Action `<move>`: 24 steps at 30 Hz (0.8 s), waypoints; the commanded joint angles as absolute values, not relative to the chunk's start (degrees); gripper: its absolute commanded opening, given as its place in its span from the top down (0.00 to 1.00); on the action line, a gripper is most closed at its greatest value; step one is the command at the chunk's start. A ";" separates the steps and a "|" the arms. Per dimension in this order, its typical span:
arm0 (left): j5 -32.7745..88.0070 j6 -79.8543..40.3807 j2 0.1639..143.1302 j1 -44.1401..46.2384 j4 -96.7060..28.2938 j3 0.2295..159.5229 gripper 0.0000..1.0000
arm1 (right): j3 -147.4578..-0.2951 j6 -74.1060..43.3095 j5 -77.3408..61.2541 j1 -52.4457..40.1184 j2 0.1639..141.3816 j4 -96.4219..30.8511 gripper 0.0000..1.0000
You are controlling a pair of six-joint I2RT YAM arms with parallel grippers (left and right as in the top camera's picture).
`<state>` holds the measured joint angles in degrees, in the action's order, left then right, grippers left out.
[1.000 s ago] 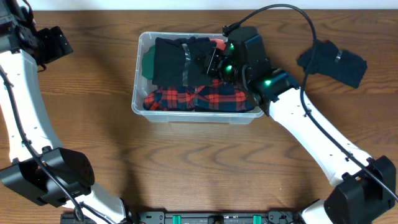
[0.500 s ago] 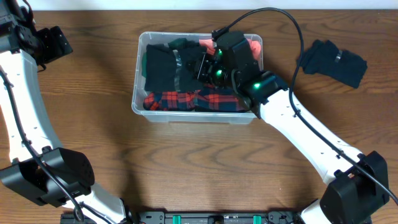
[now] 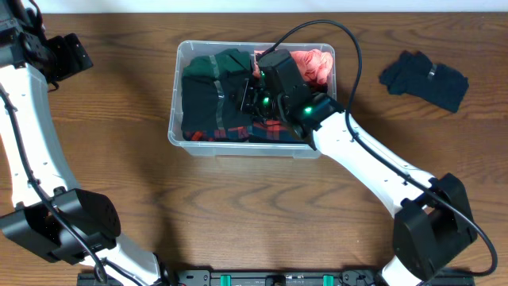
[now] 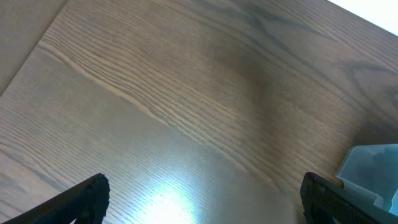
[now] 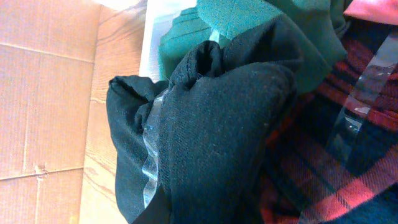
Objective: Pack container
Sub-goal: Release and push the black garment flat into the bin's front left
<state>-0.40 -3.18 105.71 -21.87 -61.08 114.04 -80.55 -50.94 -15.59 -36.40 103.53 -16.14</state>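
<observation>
Container [image 3: 238, 148], clear plastic, mid-table, holding plaid cloth [image 5: 339, 186]. Right gripper [image 3: 248, 99] inside it, pinched closed on black garment [image 5: 211, 137]. Left gripper [image 4: 202, 194] fully spread, empty, over wooden table [image 4: 186, 93].

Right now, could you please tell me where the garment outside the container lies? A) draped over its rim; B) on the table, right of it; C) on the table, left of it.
B: the dark garment lies on the table, apart from the container, past its right end.

Both arms: white links [image 3: 365, 163], black joints [image 3: 79, 218]; black cable [image 3: 317, 22]; green lights [image 3: 305, 111]; left gripper [image 4: 204, 186] black
</observation>
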 commanded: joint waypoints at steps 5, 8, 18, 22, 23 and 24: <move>-0.49 -3.70 106.10 -21.91 -61.04 114.21 0.02 | -81.08 -51.16 -15.66 -38.26 106.89 -14.09 0.99; -0.49 -3.70 106.10 -21.91 -61.04 114.21 0.02 | -81.08 -50.54 -15.64 -39.00 107.59 -13.91 0.99; -0.49 -3.70 106.10 -21.91 -61.04 114.21 0.02 | -81.08 -48.77 -13.63 -40.25 108.25 -13.85 0.67; -0.49 -3.70 106.10 -21.91 -61.04 114.21 0.02 | -81.10 -46.98 -13.45 -40.14 108.25 -12.97 0.46; -0.51 -3.70 106.10 -21.91 -61.04 114.21 0.02 | -81.10 -46.59 -13.41 -40.14 108.25 -12.78 0.42; -0.49 -3.70 106.10 -21.91 -61.04 114.21 0.02 | -81.10 -46.57 -13.06 -40.12 108.25 -12.67 0.39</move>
